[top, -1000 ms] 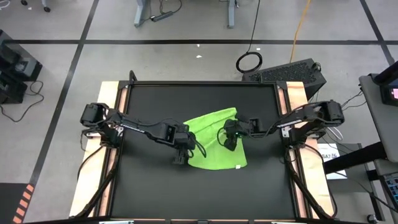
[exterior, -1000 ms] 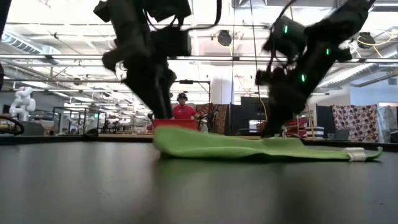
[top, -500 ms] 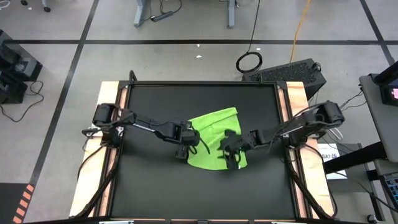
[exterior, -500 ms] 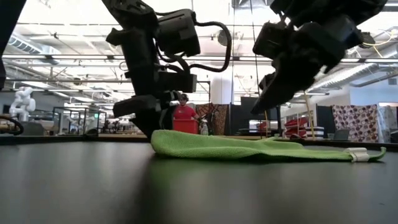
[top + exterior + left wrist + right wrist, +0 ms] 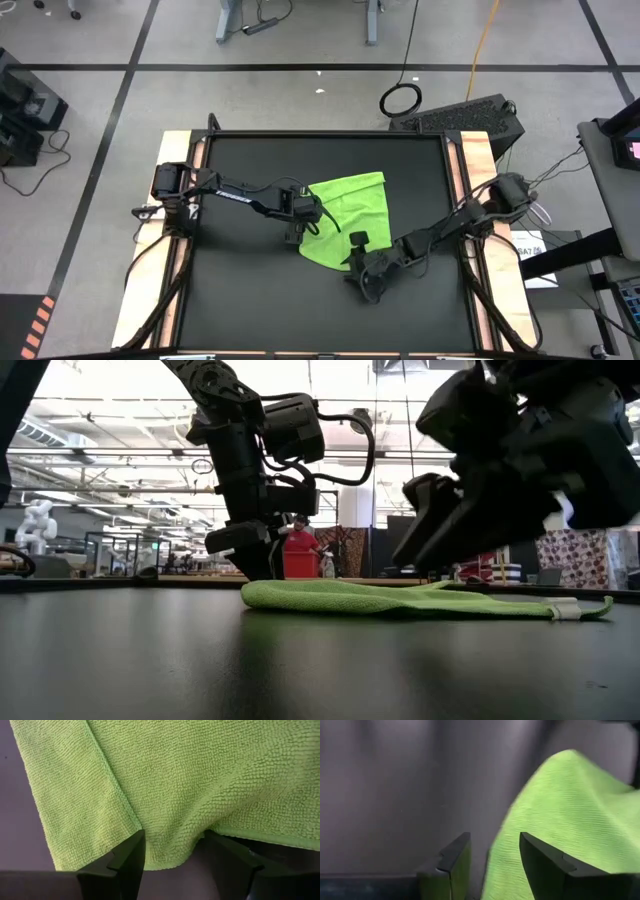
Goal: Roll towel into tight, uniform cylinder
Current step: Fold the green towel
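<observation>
With the towel [image 5: 350, 215] lying flat mid-table (not rolled yet), the left gripper [image 5: 297, 212] and right gripper [image 5: 366, 270], fingers apart, are straddling its left and near edges, presumably to start rolling.

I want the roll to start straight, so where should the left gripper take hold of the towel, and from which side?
Probably the towel's left edge, where the open left gripper already straddles a loose, slightly lifted hem. Come in low from the bare mat on the left, one finger sliding under. The cloth lies flat elsewhere, so that raised edge is the easiest pinch.
</observation>
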`<state>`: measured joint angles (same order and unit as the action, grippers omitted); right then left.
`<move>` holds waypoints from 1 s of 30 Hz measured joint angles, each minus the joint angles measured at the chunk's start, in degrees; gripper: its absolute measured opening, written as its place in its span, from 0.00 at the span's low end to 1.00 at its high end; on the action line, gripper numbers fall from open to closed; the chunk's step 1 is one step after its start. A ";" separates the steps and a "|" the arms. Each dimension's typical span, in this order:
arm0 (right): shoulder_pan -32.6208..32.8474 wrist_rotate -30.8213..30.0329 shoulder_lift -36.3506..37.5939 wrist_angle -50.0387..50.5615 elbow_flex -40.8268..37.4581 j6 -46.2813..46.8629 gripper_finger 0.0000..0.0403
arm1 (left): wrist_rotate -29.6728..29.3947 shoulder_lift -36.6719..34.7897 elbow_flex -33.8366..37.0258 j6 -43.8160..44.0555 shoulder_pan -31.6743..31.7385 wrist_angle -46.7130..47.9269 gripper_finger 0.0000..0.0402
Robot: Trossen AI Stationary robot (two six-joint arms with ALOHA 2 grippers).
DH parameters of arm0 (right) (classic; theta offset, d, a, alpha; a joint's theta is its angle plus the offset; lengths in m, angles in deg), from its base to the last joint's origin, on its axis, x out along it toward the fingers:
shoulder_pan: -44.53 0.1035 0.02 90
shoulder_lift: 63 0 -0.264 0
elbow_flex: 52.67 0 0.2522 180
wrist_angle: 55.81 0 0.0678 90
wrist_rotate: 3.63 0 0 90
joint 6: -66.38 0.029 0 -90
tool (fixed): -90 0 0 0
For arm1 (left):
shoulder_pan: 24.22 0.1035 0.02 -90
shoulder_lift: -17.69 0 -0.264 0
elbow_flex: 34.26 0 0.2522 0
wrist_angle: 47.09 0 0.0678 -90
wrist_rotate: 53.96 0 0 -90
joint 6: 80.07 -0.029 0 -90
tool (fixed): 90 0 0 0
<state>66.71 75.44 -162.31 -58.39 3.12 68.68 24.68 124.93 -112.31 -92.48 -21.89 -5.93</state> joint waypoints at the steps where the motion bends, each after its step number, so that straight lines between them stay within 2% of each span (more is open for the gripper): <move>1: 0.27 -0.51 -1.32 0.16 0.57 -0.73 0.39 | 0.16 -0.01 0.00 0.01 0.00 0.02 0.51; 9: 1.66 -12.49 -8.45 6.12 7.51 -7.33 0.34 | 0.27 -0.04 0.00 0.00 0.03 0.85 0.51; 14: 1.59 -12.81 -9.61 7.45 9.25 -8.39 0.24 | -0.33 -0.09 -0.06 0.09 0.60 3.46 0.51; 20: 0.54 -15.49 -9.55 7.79 10.27 -8.37 0.02 | -0.99 -0.11 -0.04 0.05 0.76 4.00 0.51; 23: -0.36 -16.30 -9.47 8.18 11.02 -6.22 0.02 | -1.65 -0.11 -0.04 0.07 0.76 4.09 0.51; 27: -1.77 -16.09 -8.23 8.69 11.05 -1.68 0.01 | -5.56 -0.52 0.02 0.28 0.29 6.92 0.51; 30: -3.24 -12.05 -6.30 10.27 11.08 3.07 0.00 | -10.45 -1.97 0.28 0.80 -0.21 10.58 0.51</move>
<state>63.47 63.39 -168.61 -48.12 14.19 71.76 14.23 122.95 -112.03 -91.68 -22.10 4.65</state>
